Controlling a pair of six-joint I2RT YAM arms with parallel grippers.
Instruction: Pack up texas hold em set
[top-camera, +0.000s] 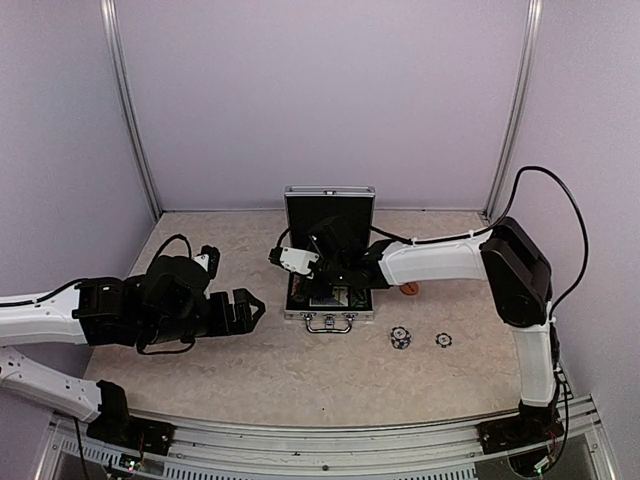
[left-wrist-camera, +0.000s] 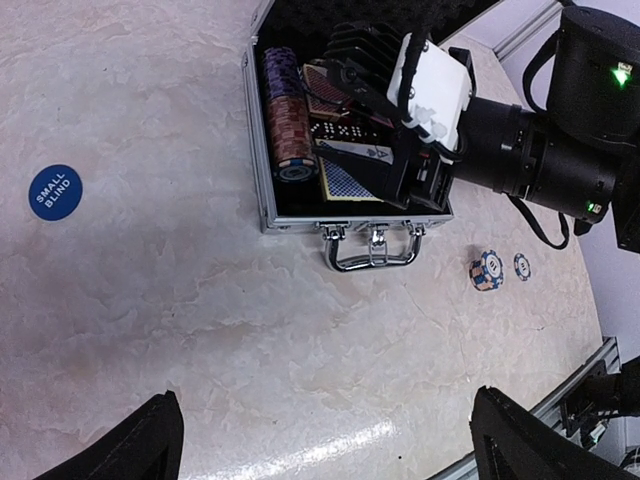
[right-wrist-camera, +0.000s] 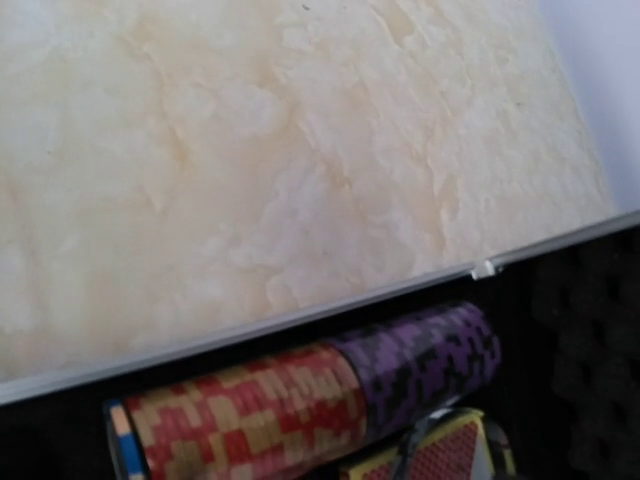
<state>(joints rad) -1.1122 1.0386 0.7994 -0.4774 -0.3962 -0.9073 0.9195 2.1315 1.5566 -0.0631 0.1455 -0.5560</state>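
The silver case stands open at mid-table, with its black-lined lid upright. In the left wrist view the case holds a row of striped chips, card decks and dice. My right gripper reaches down into the case over the decks; its fingers are too hidden to judge. The right wrist view shows red and purple chips under the case rim. My left gripper is open and empty, left of the case. A small chip stack and a single loose chip lie right of the handle.
A blue "small blind" disc lies on the table left of the case. An orange disc lies right of the case under my right arm. Purple walls and metal posts enclose the back, with a rail along the near edge.
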